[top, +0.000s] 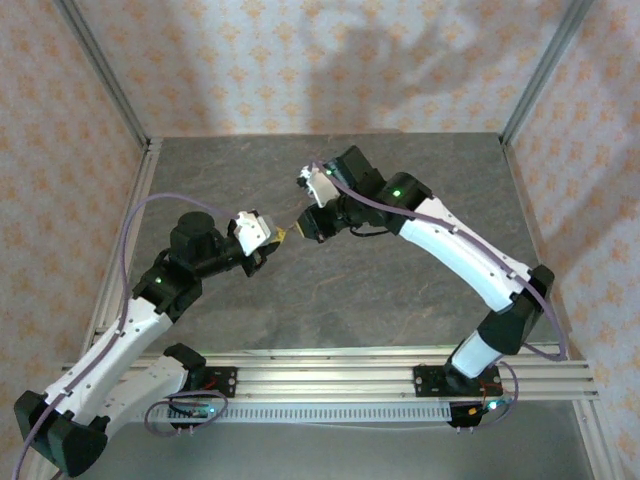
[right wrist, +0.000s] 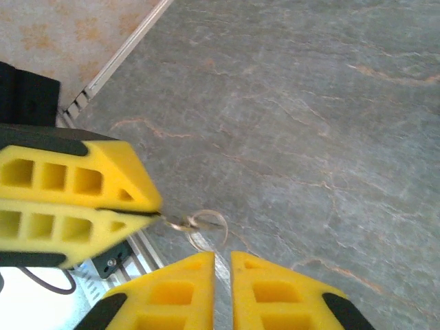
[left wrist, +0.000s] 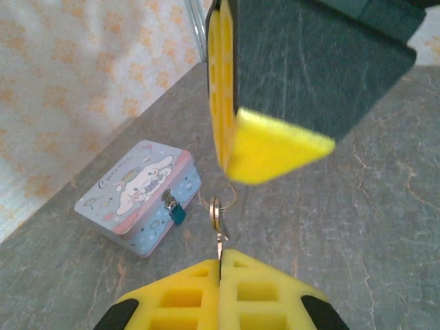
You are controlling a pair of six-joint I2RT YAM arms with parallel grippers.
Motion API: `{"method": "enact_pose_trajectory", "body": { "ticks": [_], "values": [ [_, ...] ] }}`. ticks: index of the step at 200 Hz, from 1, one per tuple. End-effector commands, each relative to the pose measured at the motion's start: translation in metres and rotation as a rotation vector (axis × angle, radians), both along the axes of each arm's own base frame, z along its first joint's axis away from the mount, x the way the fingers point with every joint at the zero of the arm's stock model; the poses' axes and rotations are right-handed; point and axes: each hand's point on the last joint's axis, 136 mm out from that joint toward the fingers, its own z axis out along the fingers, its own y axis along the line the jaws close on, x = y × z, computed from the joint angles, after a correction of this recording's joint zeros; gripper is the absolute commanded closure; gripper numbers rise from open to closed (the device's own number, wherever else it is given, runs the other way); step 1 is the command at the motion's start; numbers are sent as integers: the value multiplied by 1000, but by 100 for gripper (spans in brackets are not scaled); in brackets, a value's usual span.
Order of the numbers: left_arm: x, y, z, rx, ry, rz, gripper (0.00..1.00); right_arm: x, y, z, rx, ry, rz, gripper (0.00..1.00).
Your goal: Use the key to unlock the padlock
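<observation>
Grey table (top: pixel 400 290); left gripper (left wrist: pixel 220 262) clamps key (left wrist: pixel 218 232); right gripper (right wrist: pixel 222 260) slightly parted.

You find the small teal padlock (left wrist: pixel 177 212) on the light-blue printed tin's (left wrist: pixel 127 187) front. The thin metal key (left wrist: pixel 218 238) is right of both in the left wrist view.

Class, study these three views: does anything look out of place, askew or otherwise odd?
Nothing looks spilled or damaged. One oddity is that the key is held up in mid-air, pinched in the left pincer, well apart from the padlock, which is on the front of the tin.
</observation>
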Motion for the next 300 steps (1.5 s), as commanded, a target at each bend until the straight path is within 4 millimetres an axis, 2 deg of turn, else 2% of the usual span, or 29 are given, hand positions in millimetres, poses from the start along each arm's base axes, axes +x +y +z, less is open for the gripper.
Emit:
{"method": "enact_pose_trajectory", "body": {
  "ticks": [1, 18, 32, 45, 71, 87, 137, 163, 242, 300],
  "values": [
    [-7, -3, 2, 46, 12, -47, 100, 6, -17, 27, 81, -47, -50, 85],
    [-7, -5, 2, 51, 23, -62, 100, 4, -21, 33, 126, -31, -42, 93],
    [-7, -7, 3, 49, 28, -72, 100, 4, -23, 34, 137, -27, -42, 92],
    [-6, -8, 3, 48, 31, -76, 100, 3, -24, 31, 135, -32, -41, 87],
    [-8, -10, 5, 49, 44, -87, 100, -3, -24, 28, 160, -51, -7, 69],
    [-10, -11, 7, 49, 55, -99, 100, -1, -26, 25, 179, -96, -18, 58],
    [-16, -14, 19, 22, 94, -122, 100, 5, -29, 6, 312, -339, -34, 47],
    [-20, -15, 25, 13, 110, -135, 100, 5, -22, -6, 352, -430, -15, 46],
    [-23, -18, 34, -14, 126, -152, 100, -6, 8, -7, 366, -514, 96, 48],
    [-24, -18, 40, -24, 122, -153, 100, -11, 15, -13, 371, -530, 154, 53]
  ]
}}
